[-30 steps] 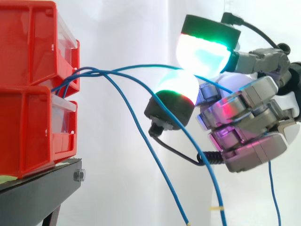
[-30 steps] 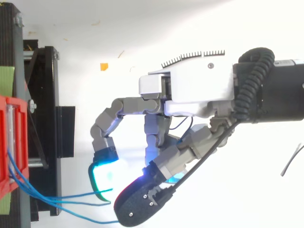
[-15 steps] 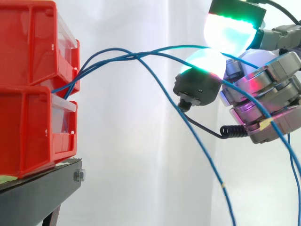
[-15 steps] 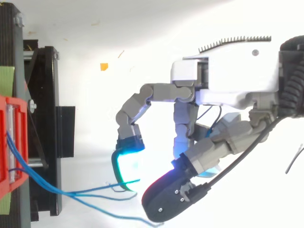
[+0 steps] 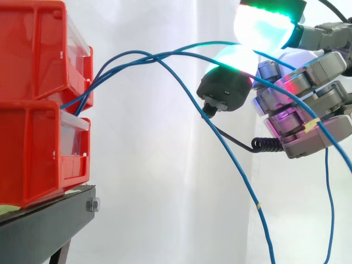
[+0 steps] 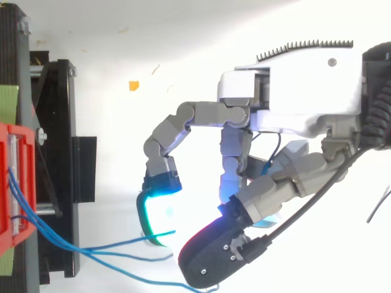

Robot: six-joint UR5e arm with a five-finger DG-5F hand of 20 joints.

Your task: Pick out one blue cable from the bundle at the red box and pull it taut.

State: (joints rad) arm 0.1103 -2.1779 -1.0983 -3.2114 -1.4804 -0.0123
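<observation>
Hand (image 6: pixel 293 91) has risen, pinching blue cable (image 5: pixel 198 45) (white curtain (image 5: pixel 159 176) behind).

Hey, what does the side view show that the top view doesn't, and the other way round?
Side view: two red bins stacked, the cables arching up from the bins' front to the hand, loose ends hanging below, and a bolt on the stand. Top view: the hand's white back, an orange scrap on the floor, green tape beside the bin. Both: bins, stand, blue cables, and the hand closed on one cable.
</observation>
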